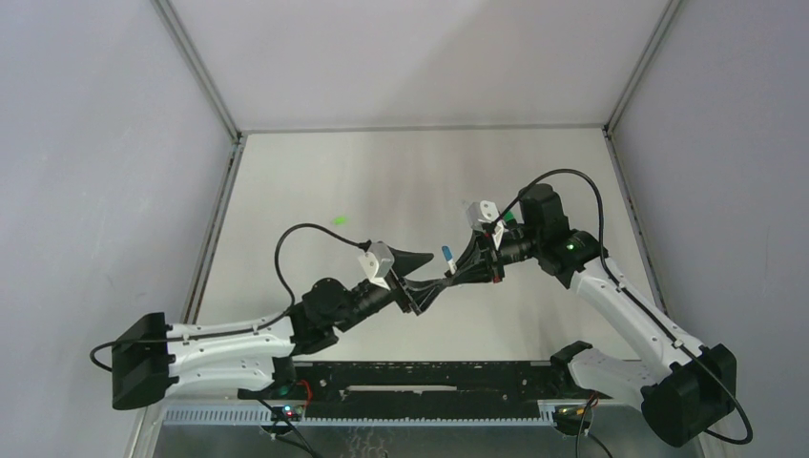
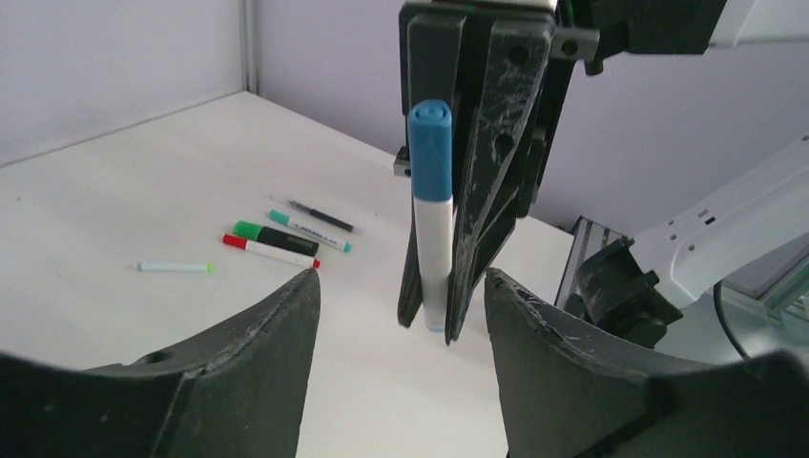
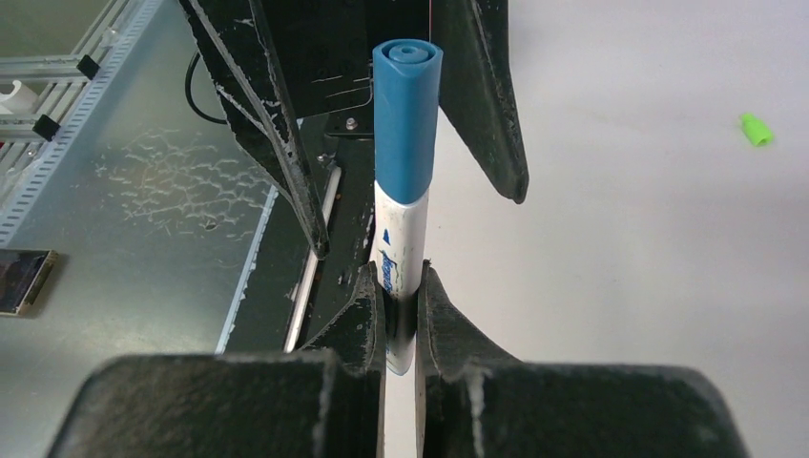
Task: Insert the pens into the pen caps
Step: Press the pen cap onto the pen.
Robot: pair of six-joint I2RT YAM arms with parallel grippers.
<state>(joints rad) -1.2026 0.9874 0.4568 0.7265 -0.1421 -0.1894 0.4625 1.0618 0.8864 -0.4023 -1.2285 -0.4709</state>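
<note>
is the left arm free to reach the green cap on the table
Not yet: the left gripper is open around the blue pen, and the green cap lies alone on the table. It must first back off the blue pen in the right gripper.

Pen point(image 2: 432, 239) between spread left fingers point(image 2: 238, 372)

overhead view; 2 wrist views share pen point(image 2: 432, 218)

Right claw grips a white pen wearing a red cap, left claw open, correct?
No: the cap is blue, not red; the right wrist view shows it. The right claw grips the white pen, the left claw open.
</note>
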